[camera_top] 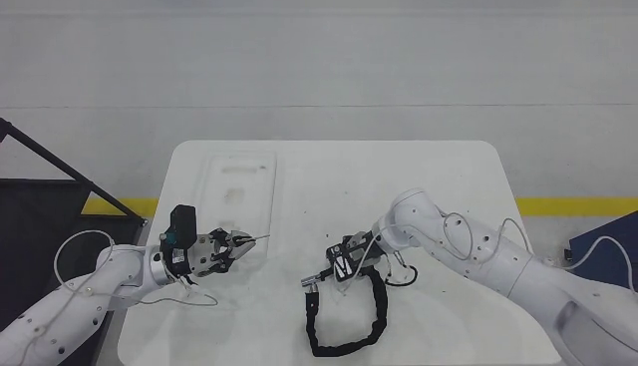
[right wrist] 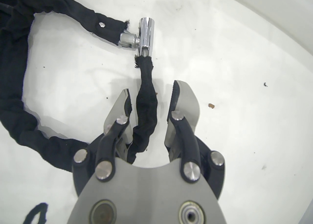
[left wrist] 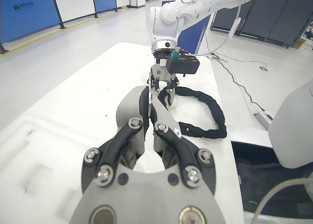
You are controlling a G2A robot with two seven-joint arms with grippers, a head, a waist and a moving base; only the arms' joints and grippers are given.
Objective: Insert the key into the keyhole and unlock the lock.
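Left hand [left wrist: 149, 91] is closed on the key [left wrist: 149, 102], blade pointing toward the lock [camera_top: 311, 280], which lies low in the frame's centre on the worktop [camera_top: 399, 186]. Right hand [right wrist: 152, 89] stands open astride the chain [right wrist: 146, 102]; it should probably clamp there first, then the key goes in straight.

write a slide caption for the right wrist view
Right pincer open astride the black-sleeved chain, just short of its chrome lock cylinder on the white table

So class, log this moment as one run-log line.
left gripper: shut on key | right gripper: open, astride chain near lock cylinder | key: apart from lock cylinder, not inserted
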